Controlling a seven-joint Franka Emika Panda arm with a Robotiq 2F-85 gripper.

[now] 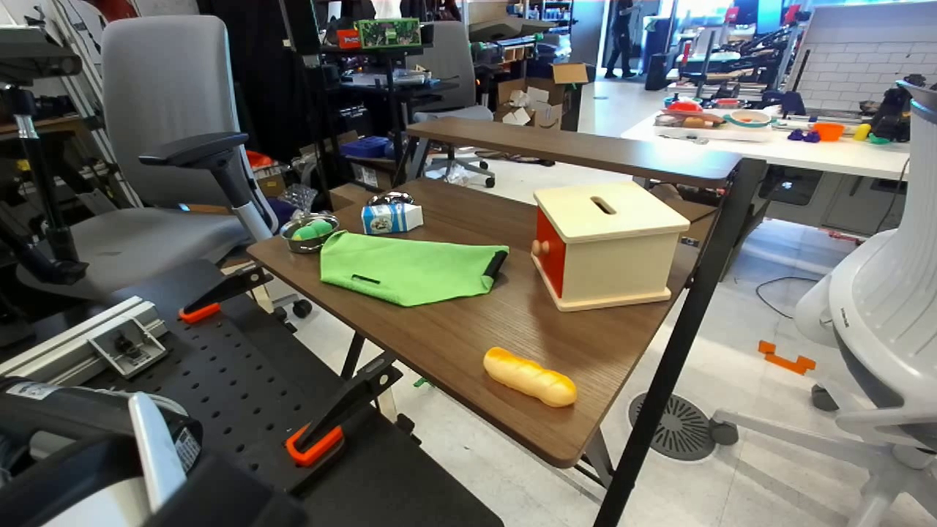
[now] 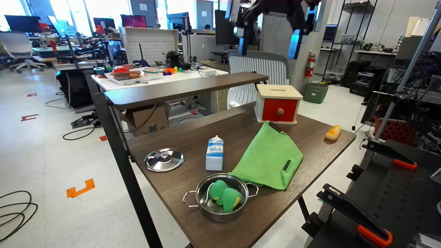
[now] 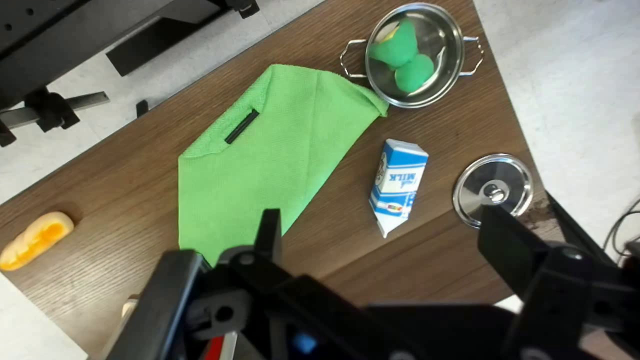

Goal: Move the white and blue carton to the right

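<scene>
The white and blue carton (image 3: 400, 177) is a small milk carton lying on its side on the brown table. It also shows in both exterior views (image 1: 392, 218) (image 2: 214, 155), between the green cloth and the pot lid. My gripper (image 3: 380, 235) is wide open with nothing between its fingers. In an exterior view the gripper (image 2: 268, 48) hangs high above the table, well apart from the carton. The gripper's fingers are out of view in the remaining exterior view.
A green cloth (image 3: 250, 155) lies beside the carton. A metal pot (image 2: 222, 215) holds green toys, and its lid (image 2: 164, 159) lies nearby. A wooden box (image 1: 615, 256) with a red front and an orange-yellow bread-like toy (image 1: 531, 377) stand farther along. A raised shelf (image 1: 571, 146) edges the table.
</scene>
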